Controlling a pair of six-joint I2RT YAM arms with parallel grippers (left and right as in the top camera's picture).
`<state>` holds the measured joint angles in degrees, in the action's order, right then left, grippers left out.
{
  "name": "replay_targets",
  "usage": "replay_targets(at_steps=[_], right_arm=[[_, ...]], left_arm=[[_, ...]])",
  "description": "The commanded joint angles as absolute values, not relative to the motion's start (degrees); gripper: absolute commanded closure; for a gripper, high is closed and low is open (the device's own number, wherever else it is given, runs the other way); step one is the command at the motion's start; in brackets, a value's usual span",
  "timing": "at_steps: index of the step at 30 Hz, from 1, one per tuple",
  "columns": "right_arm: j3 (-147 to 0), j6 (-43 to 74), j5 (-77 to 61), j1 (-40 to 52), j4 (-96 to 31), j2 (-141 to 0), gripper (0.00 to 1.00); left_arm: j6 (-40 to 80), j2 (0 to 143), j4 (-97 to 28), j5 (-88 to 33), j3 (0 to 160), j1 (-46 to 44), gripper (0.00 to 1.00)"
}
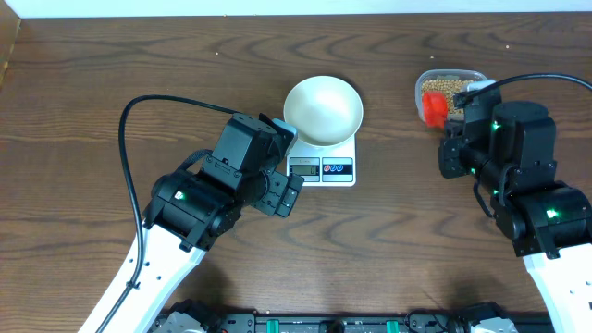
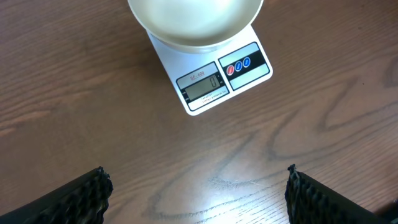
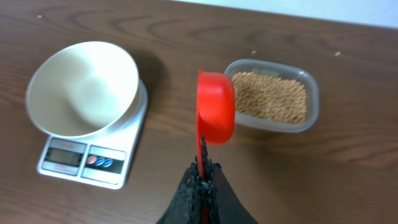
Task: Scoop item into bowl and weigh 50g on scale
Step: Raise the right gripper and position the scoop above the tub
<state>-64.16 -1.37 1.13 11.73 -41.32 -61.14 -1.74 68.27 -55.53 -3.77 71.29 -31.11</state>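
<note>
The cream-white bowl (image 1: 323, 109) sits empty on the white scale (image 1: 324, 169); both also show in the left wrist view, bowl (image 2: 194, 22) and scale (image 2: 214, 78), and in the right wrist view, bowl (image 3: 83, 88) and scale (image 3: 84, 162). Tan beans (image 1: 446, 87) fill a clear tub (image 3: 273, 96) at the right. My right gripper (image 3: 203, 177) is shut on the handle of a red scoop (image 3: 216, 107), held on edge just left of the tub (image 1: 432, 104). My left gripper (image 2: 196, 196) is open and empty over bare table, just left of the scale.
The dark wood table (image 1: 111, 92) runs wide to the left and front. The left arm's black cable (image 1: 166, 102) loops over the table's left half. The tub stands near the back right edge.
</note>
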Motion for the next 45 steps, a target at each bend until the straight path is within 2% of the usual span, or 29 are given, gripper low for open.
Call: replay_targets(at_steps=[1, 8, 15, 19, 28, 37, 45], right_arm=[[-65.0, -5.0, 5.2, 11.3, -39.5, -62.4, 0.99], [-67.1, -8.1, 3.7, 11.3, -33.7, -67.8, 0.99], [-83.3, -8.2, 0.9, 11.3, -43.6, -77.5, 0.99], [-90.0, -12.1, 2.8, 11.3, -46.4, -81.8, 0.99], [-90.3, -9.9, 24.3, 9.3, -49.6, -92.9, 0.99], [-90.3, -9.9, 25.2, 6.4, -42.5, -102.4, 0.99], [-90.3, -9.9, 21.4, 5.9, -41.1, -108.2, 0.99]], left_arm=[[-2.1, 68.6, -55.7, -4.1, 72.9, -30.8, 0.09], [-2.1, 68.6, -55.7, -4.1, 72.9, -30.8, 0.08], [-2.1, 68.6, -55.7, -4.1, 72.9, -30.8, 0.09], [-2.1, 68.6, -55.7, -4.1, 72.9, -30.8, 0.09], [-2.2, 68.6, -55.7, -4.1, 72.9, -30.8, 0.09], [-2.1, 68.6, -55.7, -4.1, 72.9, -30.8, 0.08], [-2.2, 68.6, -55.7, -4.1, 72.9, -30.8, 0.08]])
